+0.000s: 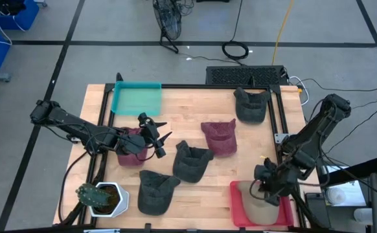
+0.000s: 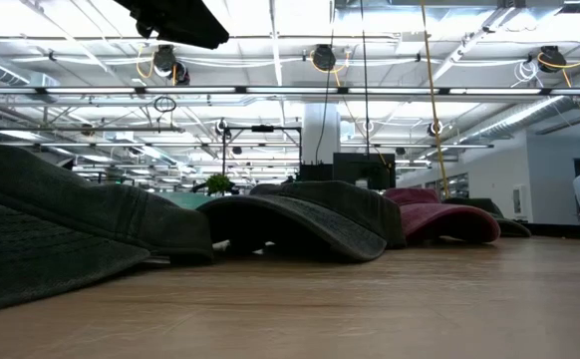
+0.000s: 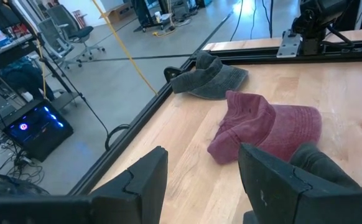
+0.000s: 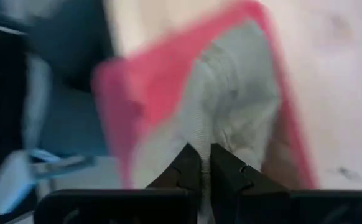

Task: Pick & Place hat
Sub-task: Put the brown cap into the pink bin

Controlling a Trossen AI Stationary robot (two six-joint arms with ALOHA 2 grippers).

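Several caps lie on the wooden table: a maroon cap (image 1: 219,137), dark grey caps (image 1: 192,162) (image 1: 156,191) (image 1: 252,105), and another maroon cap (image 1: 130,154) under my left arm's wrist. My left gripper (image 1: 155,137) is open and empty above the table's left middle; in its wrist view (image 3: 203,186) its fingers point toward the maroon cap (image 3: 268,124). My right gripper (image 1: 266,184) is over the red tray (image 1: 237,210) at the near right, shut on a beige cap (image 1: 258,202) that hangs above it. My right gripper pinches a raised fold of the beige cap's cloth (image 4: 201,134) between its two fingers, coming from above and pointing down. The cap hangs over the red tray (image 4: 116,93) below the fingers.
A teal tray (image 1: 137,97) stands at the far left. A potted cactus (image 1: 101,197) stands at the near left corner. A black frame rail runs along the table's right edge (image 1: 282,123). The low view shows the caps (image 2: 300,219) in a row across the table.
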